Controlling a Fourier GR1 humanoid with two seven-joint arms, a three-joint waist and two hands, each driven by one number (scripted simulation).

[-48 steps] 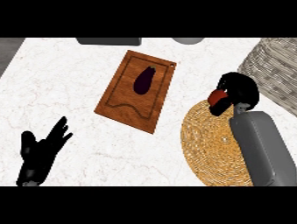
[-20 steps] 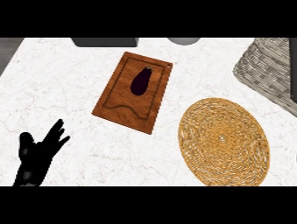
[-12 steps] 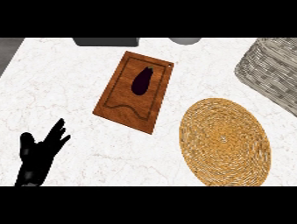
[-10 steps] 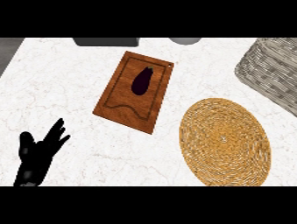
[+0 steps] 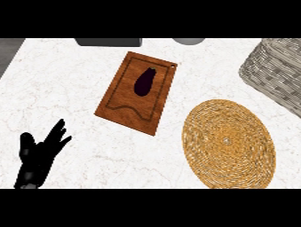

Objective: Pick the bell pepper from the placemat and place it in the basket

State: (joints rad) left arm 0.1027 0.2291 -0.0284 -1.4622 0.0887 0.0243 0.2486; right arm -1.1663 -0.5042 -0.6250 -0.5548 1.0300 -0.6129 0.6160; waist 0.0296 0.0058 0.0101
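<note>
A round woven straw placemat (image 5: 228, 142) lies at the right of the marble counter with nothing on it. The grey wicker basket (image 5: 287, 79) stands at the right edge, only partly in view, its inside hidden. No bell pepper shows anywhere. My left hand (image 5: 39, 156) rests open at the lower left, fingers pointing up and apart. My right hand and arm are out of view.
A wooden cutting board (image 5: 138, 91) lies tilted in the middle with a dark purple eggplant (image 5: 143, 83) on it. A dark grey object (image 5: 108, 41) and a round grey object (image 5: 189, 41) sit at the counter's far edge. The counter's left edge runs along the upper left.
My right arm, which held a red thing over the placemat's top right, has left the view. With the arm gone, I see more of the basket. The left hand stayed put.
</note>
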